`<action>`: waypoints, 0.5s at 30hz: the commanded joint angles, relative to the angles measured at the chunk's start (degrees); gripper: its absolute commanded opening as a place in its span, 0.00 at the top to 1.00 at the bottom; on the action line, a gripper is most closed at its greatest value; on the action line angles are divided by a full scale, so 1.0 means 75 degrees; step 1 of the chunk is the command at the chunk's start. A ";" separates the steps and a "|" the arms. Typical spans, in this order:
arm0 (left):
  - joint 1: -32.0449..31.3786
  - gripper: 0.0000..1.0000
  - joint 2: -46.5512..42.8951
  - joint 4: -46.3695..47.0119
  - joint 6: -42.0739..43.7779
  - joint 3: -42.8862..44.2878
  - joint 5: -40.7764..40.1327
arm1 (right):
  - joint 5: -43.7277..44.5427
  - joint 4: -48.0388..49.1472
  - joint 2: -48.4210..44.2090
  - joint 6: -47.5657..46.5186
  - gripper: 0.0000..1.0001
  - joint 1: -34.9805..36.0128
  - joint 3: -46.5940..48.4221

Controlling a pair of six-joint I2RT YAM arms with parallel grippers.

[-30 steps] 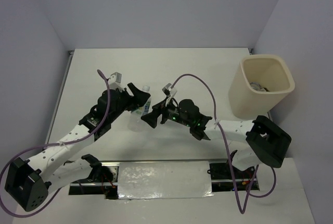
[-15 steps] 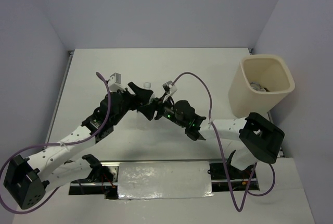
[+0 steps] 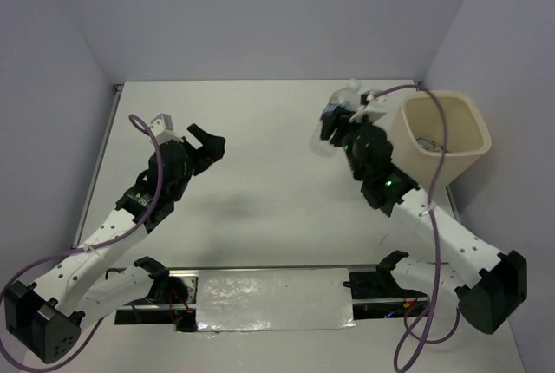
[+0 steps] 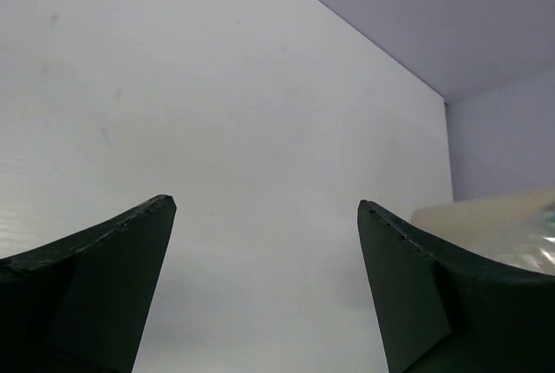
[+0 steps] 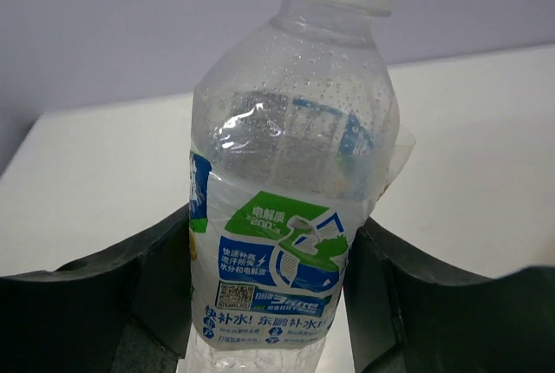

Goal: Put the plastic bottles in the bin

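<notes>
White counter [image 3: 260, 113], cream bin [image 3: 408, 165] at its right edge, and I am steering the last leg of a drop. The bin stands just beside my right gripper [image 3: 336, 123], on its right as the overhead camera sees it. Something pale already lies at its bottom; I cannot tell what.

The right gripper is closed around the lower body of a clear bottle [image 5: 286, 173], its fingers pressed to both sides of the blue and green label. The bottle's long axis runs crosswise to the gripper, white cap sticking out to one side. From above, the cap points toward the back of the counter and sits near the bin's rim, not yet over the opening. The right arm is by far the nearer to the bin. I judge a short carry to the right should bring the bottle above the mouth.

The left gripper [image 3: 211, 141] hangs over the left half, well apart, spread wide and holding nothing.

A second ago both grippers met mid-counter on this bottle. Since then the right arm has swung it to the bin side, and the left has drawn back.
</notes>
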 commanded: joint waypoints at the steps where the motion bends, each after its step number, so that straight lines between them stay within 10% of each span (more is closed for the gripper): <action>1: 0.0667 0.01 -0.0161 -0.0181 0.0387 -0.0098 0.0428 | 0.1124 -0.2605 -0.0551 -0.1379 0.63 -0.1042 0.2172; 15: 0.0890 0.01 -0.0150 -0.0215 0.0740 -0.0779 0.0149 | 0.1736 -0.4885 0.1240 -0.2626 0.50 -0.5449 0.5109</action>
